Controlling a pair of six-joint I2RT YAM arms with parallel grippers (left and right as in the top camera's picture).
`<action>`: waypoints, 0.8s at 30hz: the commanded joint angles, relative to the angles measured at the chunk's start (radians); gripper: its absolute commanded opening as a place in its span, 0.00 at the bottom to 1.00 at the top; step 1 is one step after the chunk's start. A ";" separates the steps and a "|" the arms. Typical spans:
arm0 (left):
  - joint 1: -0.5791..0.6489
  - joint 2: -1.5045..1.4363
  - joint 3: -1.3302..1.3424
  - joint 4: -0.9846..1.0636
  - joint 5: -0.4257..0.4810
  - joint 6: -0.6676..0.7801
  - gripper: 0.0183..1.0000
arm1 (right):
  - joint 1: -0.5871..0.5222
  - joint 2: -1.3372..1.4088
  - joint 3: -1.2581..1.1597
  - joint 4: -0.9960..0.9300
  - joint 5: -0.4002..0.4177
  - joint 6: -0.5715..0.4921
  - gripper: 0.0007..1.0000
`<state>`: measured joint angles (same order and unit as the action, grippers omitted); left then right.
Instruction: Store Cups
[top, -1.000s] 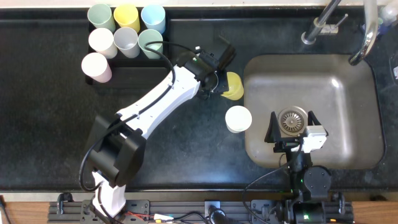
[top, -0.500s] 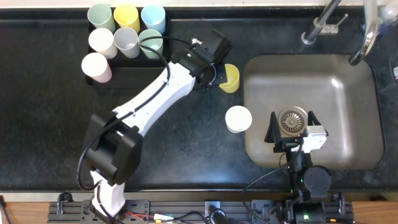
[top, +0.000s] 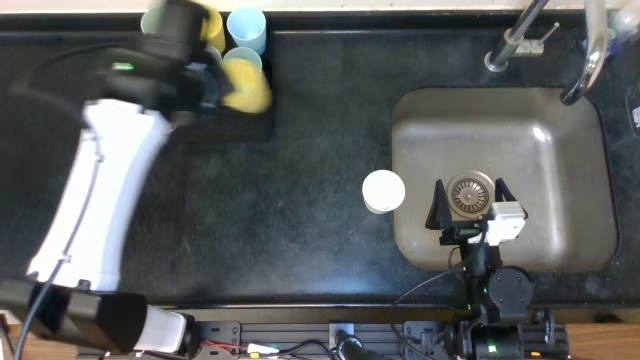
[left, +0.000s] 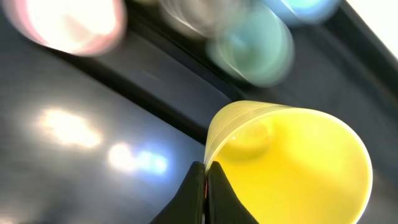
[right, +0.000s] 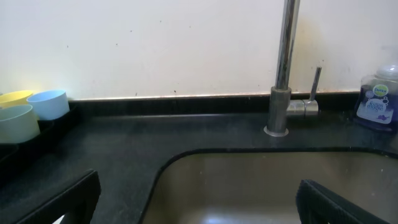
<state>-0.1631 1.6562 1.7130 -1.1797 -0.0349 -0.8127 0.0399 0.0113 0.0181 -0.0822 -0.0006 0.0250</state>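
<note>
My left gripper (top: 216, 88) is shut on the rim of a yellow cup (top: 247, 86), which it holds tilted above the right end of the black cup tray (top: 240, 126) at the back left. In the left wrist view the yellow cup (left: 292, 162) has its open mouth toward the camera, its rim pinched between the two fingers of the left gripper (left: 206, 173). Blurred beyond it are a pink cup (left: 71, 22) and a green cup (left: 252, 43). A white cup (top: 383, 190) stands upright on the counter by the sink's left rim. My right gripper (top: 470, 206) hangs open over the sink (top: 560, 150).
A blue cup (top: 246, 25) and another yellow cup (top: 211, 24) stand in the tray's back row, partly under my left arm. The faucet (right: 286, 68) and a soap bottle (right: 378, 99) are behind the sink. Dark counter lies between tray and sink.
My left arm lifted the yellow cup from beside the sink and swung it left to the tray. The white cup and the right arm stayed still.
</note>
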 joint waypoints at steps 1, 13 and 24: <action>0.109 0.056 0.001 -0.016 -0.027 -0.004 0.02 | -0.001 -0.008 -0.013 0.005 -0.007 -0.003 1.00; 0.127 0.177 0.001 -0.005 -0.078 -0.004 0.02 | -0.001 -0.008 -0.014 0.005 -0.007 -0.003 1.00; 0.131 0.222 0.001 -0.004 -0.109 -0.005 0.02 | -0.001 -0.008 -0.013 0.005 -0.007 -0.003 1.00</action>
<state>-0.0326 1.8503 1.7126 -1.1873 -0.1143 -0.8131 0.0399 0.0113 0.0181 -0.0822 -0.0002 0.0254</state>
